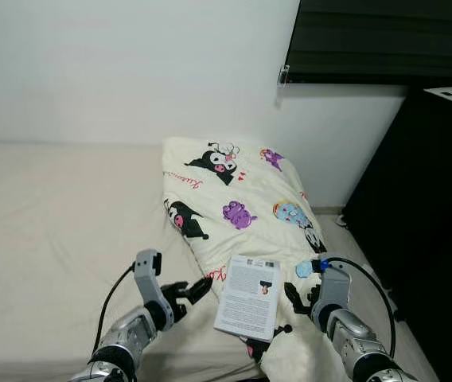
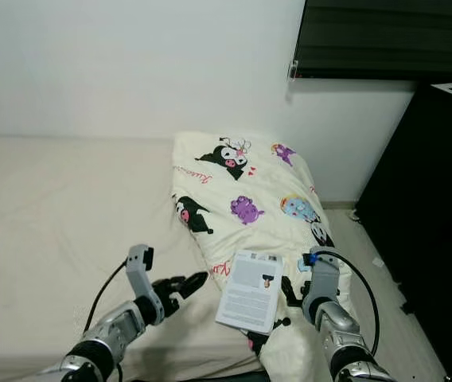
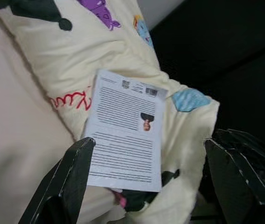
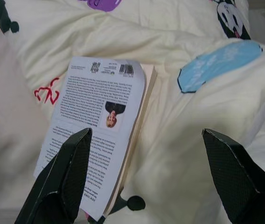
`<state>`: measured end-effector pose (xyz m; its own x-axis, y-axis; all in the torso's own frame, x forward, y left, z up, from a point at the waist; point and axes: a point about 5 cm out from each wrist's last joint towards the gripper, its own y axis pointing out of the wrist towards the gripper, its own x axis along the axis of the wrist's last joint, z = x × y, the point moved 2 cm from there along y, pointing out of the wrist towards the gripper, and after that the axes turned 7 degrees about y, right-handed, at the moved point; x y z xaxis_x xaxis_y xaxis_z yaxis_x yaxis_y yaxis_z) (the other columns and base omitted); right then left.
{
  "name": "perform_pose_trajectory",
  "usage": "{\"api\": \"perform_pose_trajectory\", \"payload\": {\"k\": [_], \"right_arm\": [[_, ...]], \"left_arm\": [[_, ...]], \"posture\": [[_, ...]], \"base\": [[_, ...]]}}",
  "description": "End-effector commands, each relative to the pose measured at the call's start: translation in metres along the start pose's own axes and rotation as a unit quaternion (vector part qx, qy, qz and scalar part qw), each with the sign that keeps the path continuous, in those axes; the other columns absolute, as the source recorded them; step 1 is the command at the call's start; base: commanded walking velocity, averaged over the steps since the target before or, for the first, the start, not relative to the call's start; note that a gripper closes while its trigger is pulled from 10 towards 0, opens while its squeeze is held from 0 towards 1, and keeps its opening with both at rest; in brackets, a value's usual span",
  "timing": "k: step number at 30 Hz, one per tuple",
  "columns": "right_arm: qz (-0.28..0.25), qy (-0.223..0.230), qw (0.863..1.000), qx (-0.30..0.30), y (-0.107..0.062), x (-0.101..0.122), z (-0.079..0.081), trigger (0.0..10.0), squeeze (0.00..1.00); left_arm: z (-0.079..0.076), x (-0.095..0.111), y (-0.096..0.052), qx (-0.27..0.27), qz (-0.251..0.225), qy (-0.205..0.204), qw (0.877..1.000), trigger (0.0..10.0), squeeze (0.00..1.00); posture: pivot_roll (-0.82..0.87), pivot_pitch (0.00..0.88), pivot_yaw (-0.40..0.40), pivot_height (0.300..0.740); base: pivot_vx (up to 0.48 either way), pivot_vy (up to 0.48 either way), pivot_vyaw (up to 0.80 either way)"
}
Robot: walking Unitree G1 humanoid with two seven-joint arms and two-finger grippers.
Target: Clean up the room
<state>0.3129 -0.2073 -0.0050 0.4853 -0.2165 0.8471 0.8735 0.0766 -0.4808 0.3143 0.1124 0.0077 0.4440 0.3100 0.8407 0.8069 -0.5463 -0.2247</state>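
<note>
A white paperback book (image 1: 248, 296) lies back cover up on the near end of a cream blanket (image 1: 242, 199) printed with cartoon characters. My left gripper (image 1: 194, 290) hovers just left of the book, open, pointing toward it. On the book's right side my right gripper (image 1: 293, 302) is open too, low over the blanket. The book (image 3: 125, 133) sits between the left fingers (image 3: 72, 182) in the left wrist view. It shows as the book (image 4: 100, 126) ahead of the right fingers (image 4: 69, 177) in the right wrist view.
The blanket lies on a beige bed (image 1: 51, 231) against a white wall (image 1: 130, 72). A black cabinet (image 1: 425, 215) stands to the right, with a narrow strip of floor (image 1: 345, 223) between it and the bed. A dark window blind (image 1: 385, 40) hangs above.
</note>
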Motion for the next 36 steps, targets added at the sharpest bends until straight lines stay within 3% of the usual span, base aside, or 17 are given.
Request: {"api": "perform_pose_trajectory", "payload": {"k": [1,3,4,7,8,11,18,23,33,36], "right_arm": [[-0.004,-0.002,1.0,-0.003,0.0,0.001,-0.001,10.0,0.0],[-0.006,-0.001,1.0,-0.002,0.0,0.002,-0.001,10.0,0.0],[-0.012,0.003,1.0,-0.002,-0.001,0.004,-0.002,10.0,0.0],[-0.014,0.004,1.0,-0.003,-0.001,0.005,-0.003,10.0,0.0],[-0.014,0.004,1.0,-0.003,-0.001,0.005,-0.003,10.0,0.0],[-0.01,0.007,1.0,-0.011,0.0,0.007,-0.005,10.0,0.0],[-0.011,0.01,1.0,-0.015,0.001,0.01,-0.006,10.0,0.0],[-0.017,0.015,1.0,-0.013,0.001,0.013,-0.005,10.0,0.0],[-0.027,0.021,0.999,-0.003,0.003,0.016,0.001,10.0,0.0],[-0.026,0.021,0.999,-0.002,0.003,0.015,0.002,10.0,0.0]], "left_arm": [[0.0,-0.002,0.001,0.013,0.009,0.019,1.0,10.0,0.0],[0.001,-0.001,0.001,0.019,0.01,0.028,0.999,10.0,0.0],[0.008,0.0,-0.001,0.057,0.019,0.071,0.996,10.0,0.0],[0.01,0.001,-0.001,0.066,0.019,0.082,0.994,10.0,0.0],[0.01,0.001,-0.001,0.064,0.019,0.081,0.994,10.0,0.0],[0.007,0.005,0.001,0.051,0.025,0.138,0.989,10.0,0.0],[0.001,0.009,0.005,0.046,0.027,0.195,0.979,10.0,0.0],[-0.006,0.013,0.012,0.055,0.026,0.272,0.96,10.0,0.0],[-0.001,0.023,0.012,0.098,0.015,0.324,0.941,10.0,0.0],[-0.003,0.028,0.014,0.103,0.007,0.362,0.926,10.0,0.0]], "posture": [[-0.06,0.0,-0.05,0.66],[-0.06,0.0,-0.05,0.66],[-0.06,0.0,-0.05,0.66],[-0.06,0.0,-0.048,0.66],[-0.06,0.0,-0.048,0.66],[-0.05,0.0,-0.051,0.66],[-0.05,0.0,-0.051,0.645],[-0.04,0.0,-0.051,0.625],[-0.03,0.0,-0.049,0.615],[-0.03,0.0,-0.049,0.615]], "base": [[0.0,0.0,0.0],[0.0,0.0,0.0],[0.0,0.0,0.0],[0.0,0.0,0.0],[0.0,0.0,0.0],[0.0,0.0,0.0],[0.0,0.0,0.0],[0.0,0.0,0.0],[0.0,0.0,0.0],[0.0,0.0,0.0]]}}
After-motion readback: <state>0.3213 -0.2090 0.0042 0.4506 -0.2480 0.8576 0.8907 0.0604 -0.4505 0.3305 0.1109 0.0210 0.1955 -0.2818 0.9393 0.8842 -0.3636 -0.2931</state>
